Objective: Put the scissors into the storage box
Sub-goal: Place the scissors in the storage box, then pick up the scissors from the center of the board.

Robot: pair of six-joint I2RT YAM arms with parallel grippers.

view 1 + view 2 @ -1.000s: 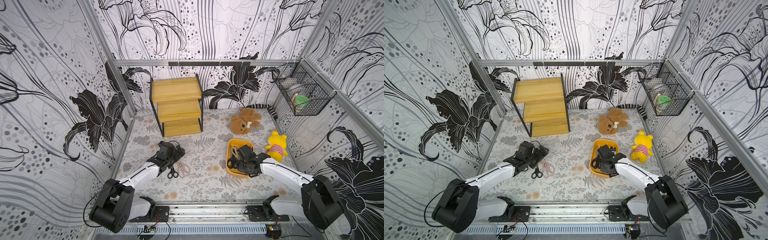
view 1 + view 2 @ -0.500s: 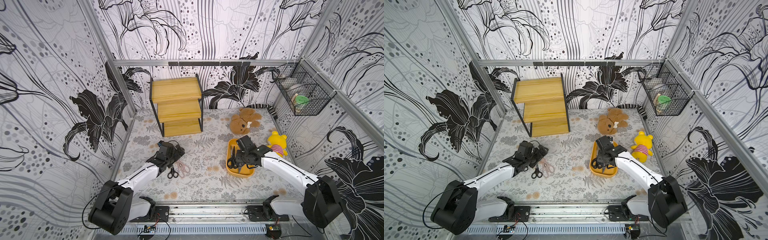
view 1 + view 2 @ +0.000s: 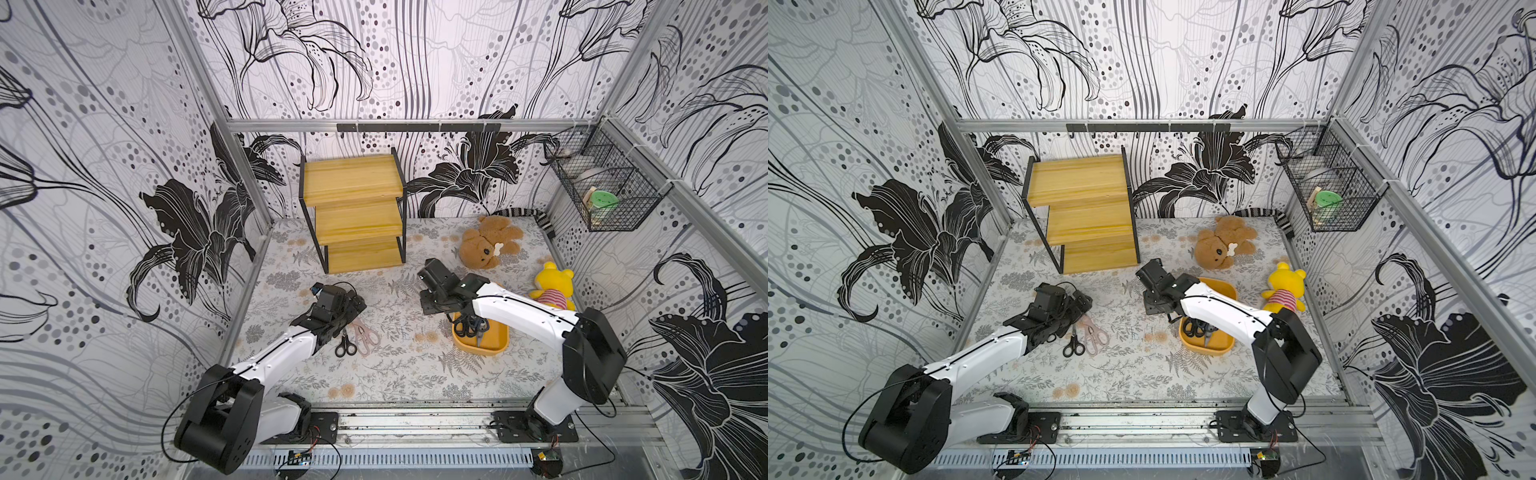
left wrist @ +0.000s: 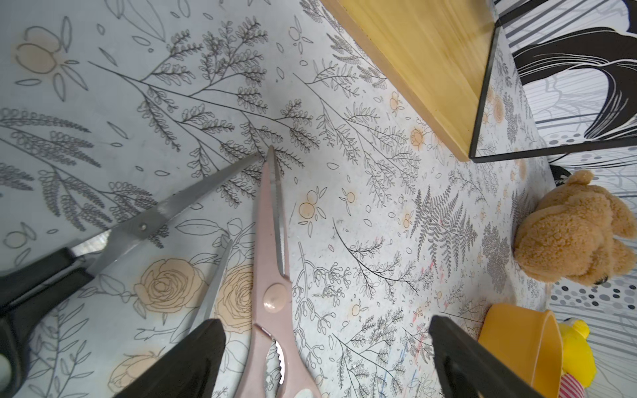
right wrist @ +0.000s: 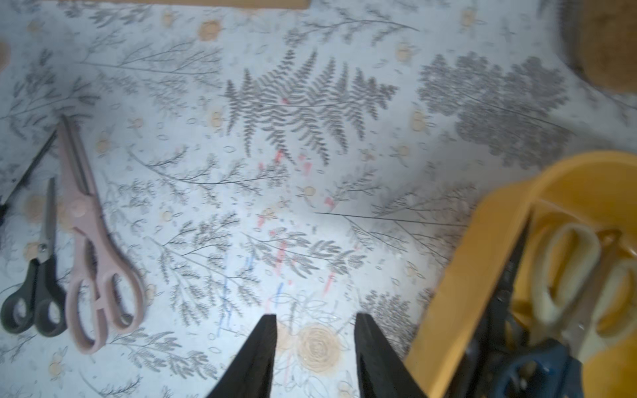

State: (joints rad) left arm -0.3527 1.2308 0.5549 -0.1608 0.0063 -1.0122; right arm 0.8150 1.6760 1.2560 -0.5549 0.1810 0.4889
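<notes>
— Three on the printed mat [image 4: 344,155]: pink shears [image 4: 272,268], small black scissors [image 5: 43,248], larger black-handled scissors [image 4: 138,224], all flat, tips toward the wooden shelf [image 4: 431,69].
— More lie in the yellow plastic storage box [image 5: 465,275]. Left gripper [image 4: 324,322] wide, right gripper [image 5: 315,316] narrower, both empty.

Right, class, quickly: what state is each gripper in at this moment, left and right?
Left gripper: open, astride the pink scissors, not gripping them.
Right gripper: open, empty, beside the storage box.
</notes>
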